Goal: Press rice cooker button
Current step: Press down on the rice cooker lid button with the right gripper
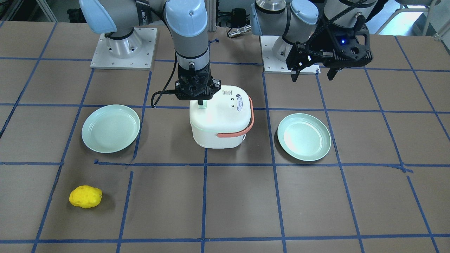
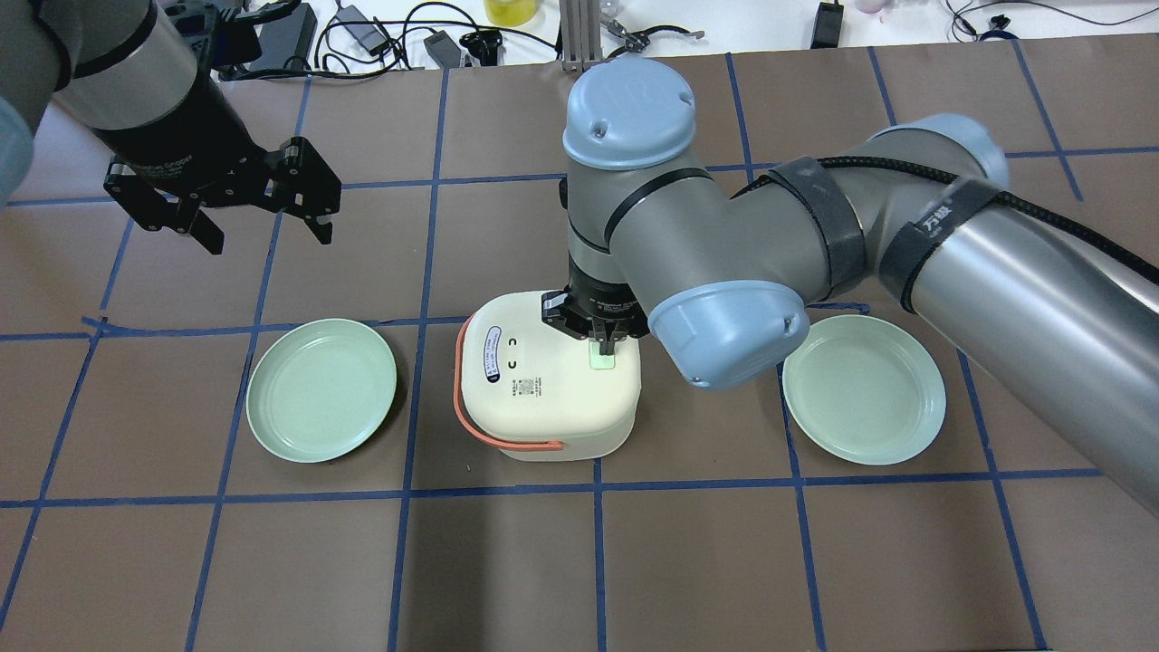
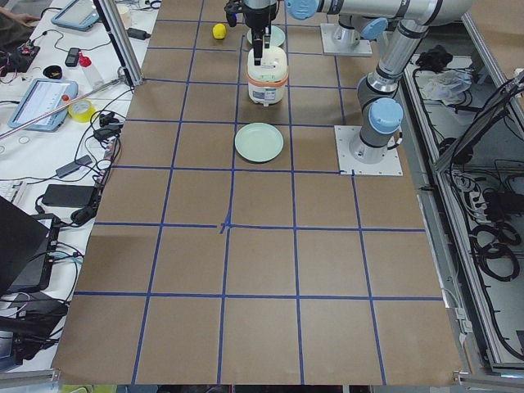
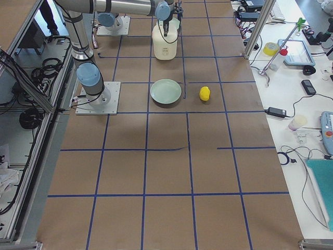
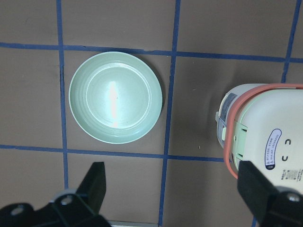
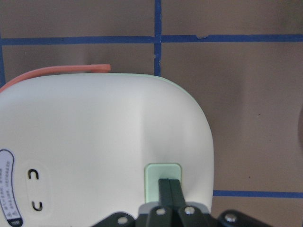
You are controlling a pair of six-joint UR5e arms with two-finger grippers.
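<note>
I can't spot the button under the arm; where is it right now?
Overhead view: the button sits on the rice cooker lid near its right edge, directly under the right claw's closed tips.

The rice cooker (image 1: 218, 123) at centre had a smooth, softly glossy white plastic shell; its button (image 6: 163, 171) looked smooth too. The plate (image 1: 110, 128) at left and the second plate (image 1: 304, 137) at right shone glossily. The table (image 1: 246, 203) wore matt brown paper lined with blue tape (image 1: 204, 200). The right gripper (image 1: 200, 103) was matt black plastic.
</note>
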